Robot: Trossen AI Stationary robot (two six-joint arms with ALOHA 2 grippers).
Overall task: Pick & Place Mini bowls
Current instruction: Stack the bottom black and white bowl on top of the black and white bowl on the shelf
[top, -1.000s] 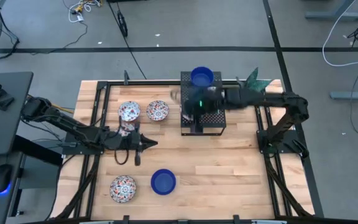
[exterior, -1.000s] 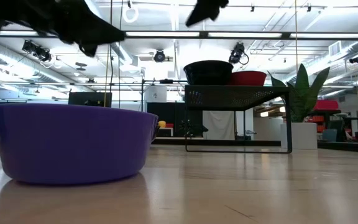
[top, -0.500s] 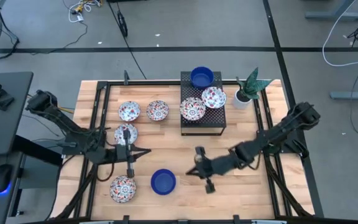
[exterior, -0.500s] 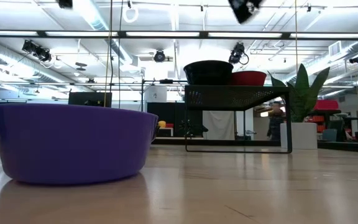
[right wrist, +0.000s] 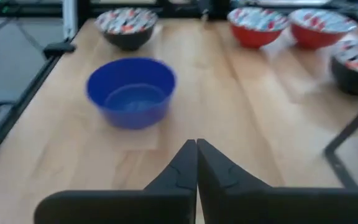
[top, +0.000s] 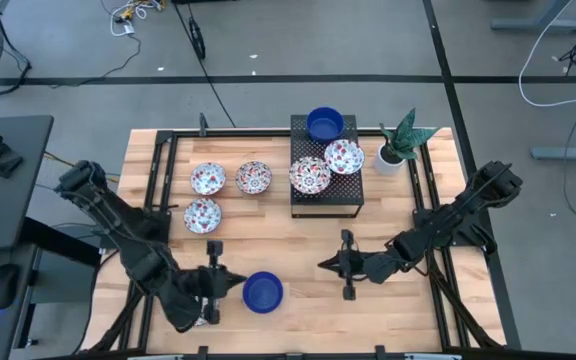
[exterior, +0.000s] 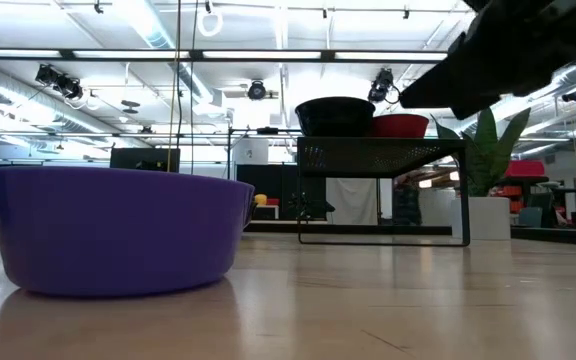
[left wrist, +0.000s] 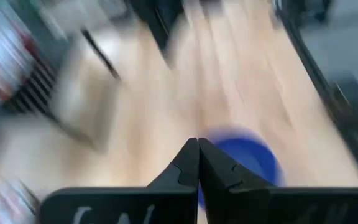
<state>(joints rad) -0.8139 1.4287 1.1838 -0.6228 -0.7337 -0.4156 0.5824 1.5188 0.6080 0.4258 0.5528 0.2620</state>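
A cobalt blue mini bowl [top: 263, 292] stands on the table near its near edge, large in the low view [exterior: 118, 230]. My left gripper [top: 234, 284] hovers just left of it, shut, touching nothing. My right gripper [top: 324, 265] hangs right of the bowl, shut and empty; its wrist view shows the blue bowl [right wrist: 132, 90] ahead. Three floral bowls [top: 208, 180] [top: 253, 178] [top: 203, 215] sit on the table's left half. A black rack [top: 326, 200] carries a blue bowl [top: 325, 124] and two floral bowls [top: 310, 176] [top: 344, 156].
A white pot with a green plant [top: 396, 150] stands right of the rack. Another floral bowl [right wrist: 126, 25] shows beyond the blue bowl in the right wrist view; my left arm covers that spot in the high view. Bare wood [top: 298, 240] lies in front of the rack.
My left gripper has travelled from the table's left middle toward the near edge and now sits beside the blue bowl. My right gripper has left the rack at the far side, swung down to the table's middle, then drawn a little toward the right edge.
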